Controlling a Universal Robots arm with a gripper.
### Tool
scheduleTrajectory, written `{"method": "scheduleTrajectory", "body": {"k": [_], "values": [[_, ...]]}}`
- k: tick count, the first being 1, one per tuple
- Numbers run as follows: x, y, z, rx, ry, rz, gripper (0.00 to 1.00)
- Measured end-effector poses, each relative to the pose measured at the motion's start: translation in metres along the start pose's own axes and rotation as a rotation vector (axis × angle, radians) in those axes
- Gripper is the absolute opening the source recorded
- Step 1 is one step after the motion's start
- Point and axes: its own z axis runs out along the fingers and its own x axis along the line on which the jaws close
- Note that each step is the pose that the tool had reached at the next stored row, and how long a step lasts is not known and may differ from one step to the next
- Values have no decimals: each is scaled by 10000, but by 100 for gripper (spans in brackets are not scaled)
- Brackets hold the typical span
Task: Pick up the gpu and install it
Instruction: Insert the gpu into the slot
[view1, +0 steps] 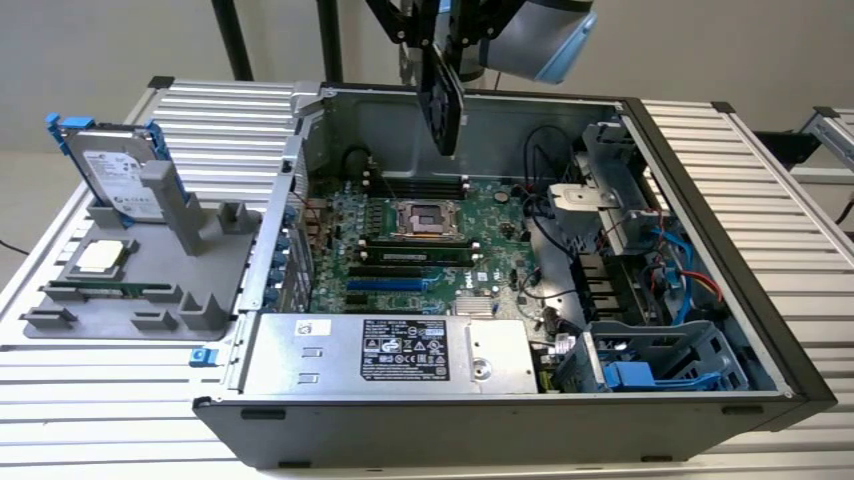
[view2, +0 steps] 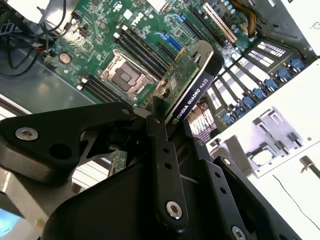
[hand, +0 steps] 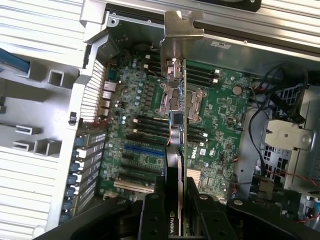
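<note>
Green circuit-board gpu (view1: 442, 95) gripped
We see the black claw (hand: 176, 200) pinching it above the open grey metal case (view1: 374, 120).

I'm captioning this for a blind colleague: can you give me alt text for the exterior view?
The tool holds the gpu edge-on above an open computer case, over its motherboard. On the exterior view's left, a hard drive stands in a grey holder.
</note>
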Motion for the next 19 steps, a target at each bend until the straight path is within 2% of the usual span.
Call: {"method": "scheduleTrajectory", "body": {"k": [19], "values": [[0,0,-1,-22,65,-1313,0]]}}
